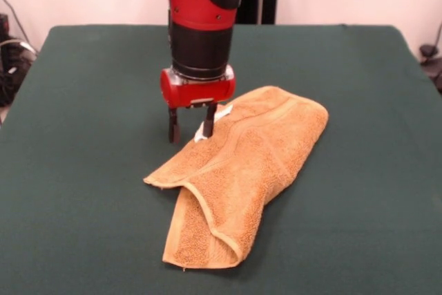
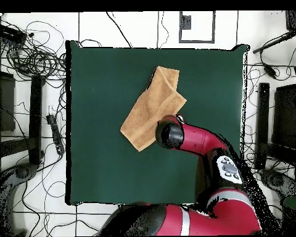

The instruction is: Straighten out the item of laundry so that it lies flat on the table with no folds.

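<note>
The towel (image 1: 242, 170) lies at the centre of the front view, slightly right and low, and in the overhead view it sits just above the middle of the table (image 1: 83, 191). We see an orange-tan terry cloth doubled over itself: a long diagonal fold runs from upper right to lower left, and the lower end is turned under into a thick rounded flap near the bottom of the frame. A woven band crosses the upper layer, and a small white tag (image 1: 206, 131) shows at the upper left edge. We judge the cloth far from flat, since at least two layers overlap.

The gripper (image 1: 190, 126) stands over that upper left edge, pointing straight down, its two dark fingers (image 1: 173, 128) spread apart. One finger is off the cloth over bare felt; the other is by the tag at the towel's border. We read this placement as straddling the edge so that closing would pinch it, giving a hold from which the folded layer could be drawn outward.
</note>
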Robot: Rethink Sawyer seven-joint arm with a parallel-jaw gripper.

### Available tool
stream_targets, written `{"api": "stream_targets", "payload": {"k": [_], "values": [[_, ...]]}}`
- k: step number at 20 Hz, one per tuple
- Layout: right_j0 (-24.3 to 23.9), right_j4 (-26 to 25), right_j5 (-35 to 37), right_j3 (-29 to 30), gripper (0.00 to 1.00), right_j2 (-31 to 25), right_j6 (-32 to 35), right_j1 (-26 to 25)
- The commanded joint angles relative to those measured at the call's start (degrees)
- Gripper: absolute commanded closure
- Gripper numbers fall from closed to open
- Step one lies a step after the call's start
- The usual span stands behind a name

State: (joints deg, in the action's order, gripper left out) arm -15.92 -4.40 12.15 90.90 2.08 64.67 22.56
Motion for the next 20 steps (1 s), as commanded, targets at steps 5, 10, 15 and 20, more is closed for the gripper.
{"api": "stream_targets", "payload": {"k": [5, 10, 15, 20], "values": [[1.32, 2.11, -0.16, -2.62, 0.0, -2.41, 12.7, -6.71], [2.93, 3.16, -0.07, -3.84, 0.0, -0.91, 14.15, -7.33], [3.99, 4.74, -0.99, -2.48, 0.0, 0.87, 16.44, -6.75], [2.41, 3.76, -6.46, 1.57, 0.0, 0.48, 17.03, -5.38]]}}
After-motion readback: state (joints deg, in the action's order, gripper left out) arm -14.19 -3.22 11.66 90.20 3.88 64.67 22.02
